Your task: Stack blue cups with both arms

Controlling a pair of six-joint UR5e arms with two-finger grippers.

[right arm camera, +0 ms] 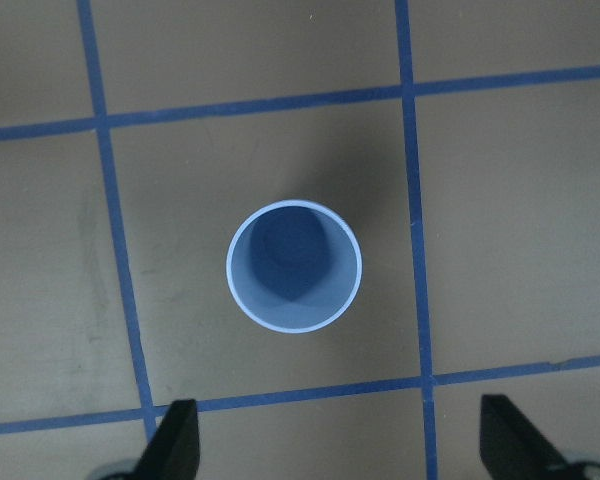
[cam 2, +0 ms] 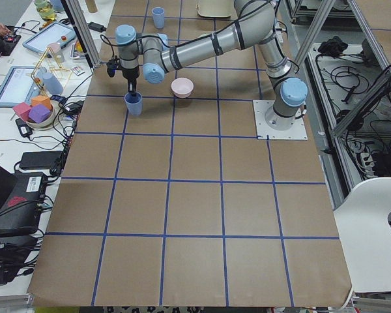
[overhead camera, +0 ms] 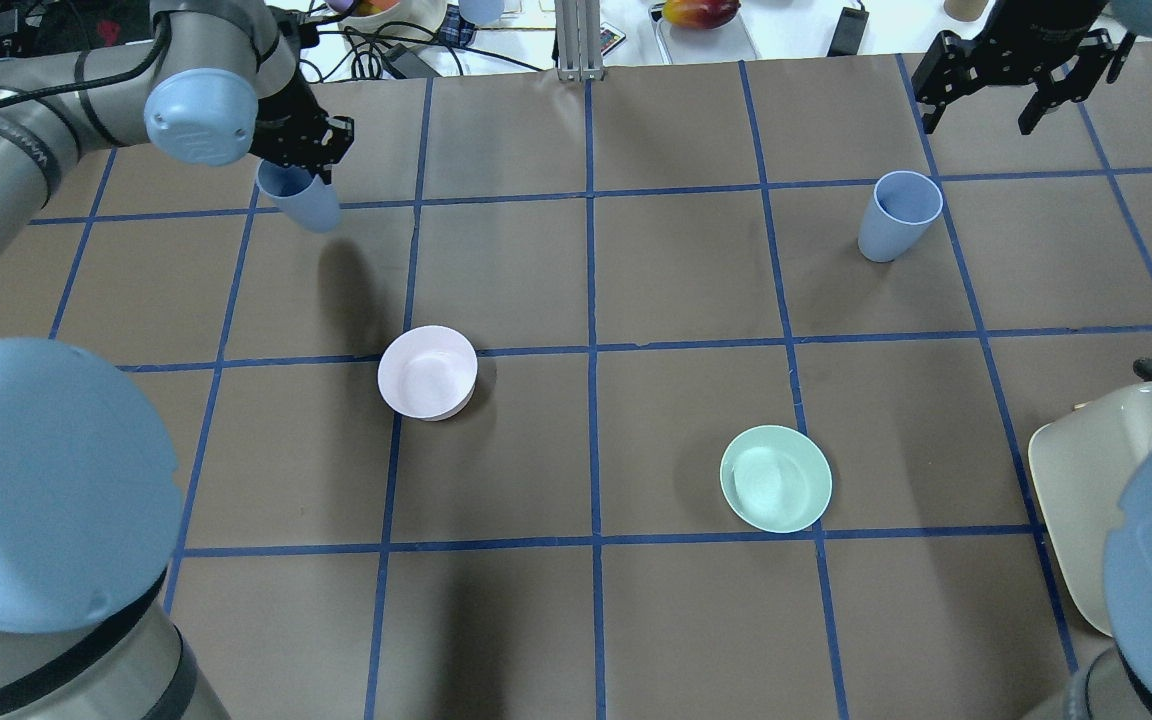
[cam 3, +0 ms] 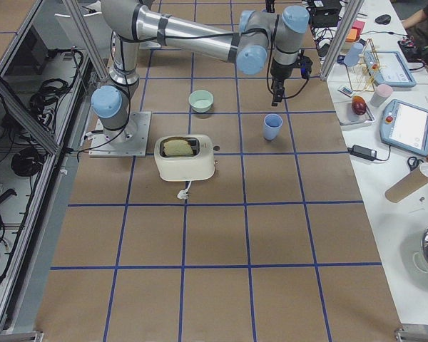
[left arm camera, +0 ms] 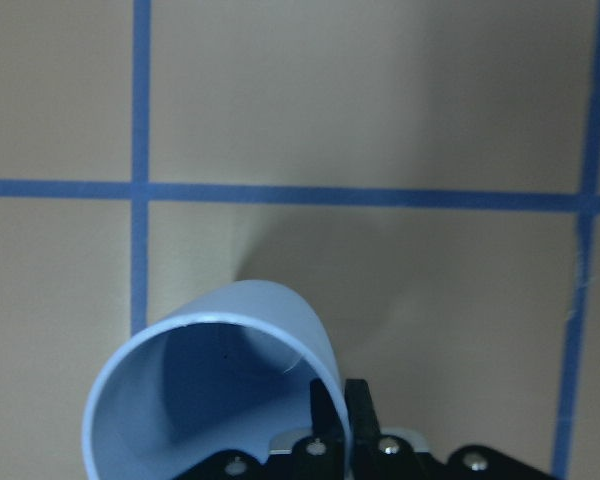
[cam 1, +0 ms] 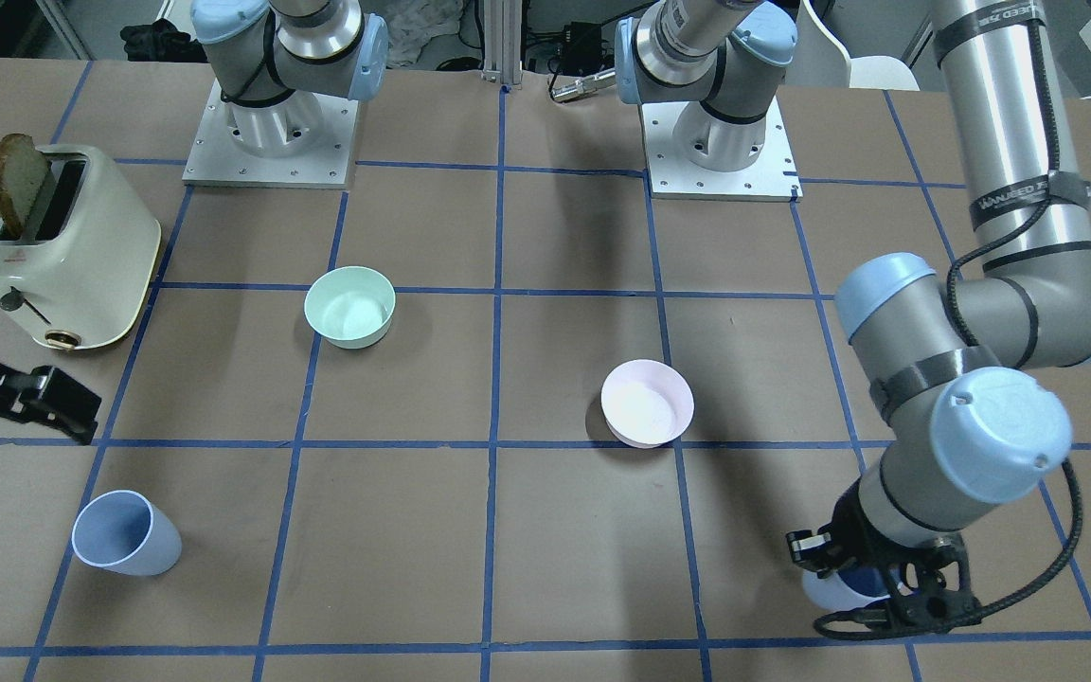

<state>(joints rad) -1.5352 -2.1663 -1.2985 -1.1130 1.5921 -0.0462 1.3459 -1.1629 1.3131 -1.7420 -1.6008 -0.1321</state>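
Observation:
One blue cup [overhead camera: 898, 215] stands upright on the table at the far right, but at the far left in the front view [cam 1: 124, 533]. My right gripper [overhead camera: 996, 90] hangs open above it. In the right wrist view the cup [right arm camera: 293, 265] sits centred between the spread fingertips [right arm camera: 175, 445]. My left gripper [overhead camera: 301, 160] is shut on the rim of the other blue cup [overhead camera: 304, 203], which is held tilted just above the table at the far left. The left wrist view shows the fingers [left arm camera: 335, 410] pinching that cup's [left arm camera: 215, 390] wall. That cup also shows in the front view [cam 1: 828, 594].
A pale pink bowl [overhead camera: 427, 372] sits left of centre. A mint-green bowl [overhead camera: 775, 478] sits right of centre. A cream toaster [cam 1: 62, 251] with a slice of bread stands at the robot's right edge of the table. Clutter lies beyond the far table edge.

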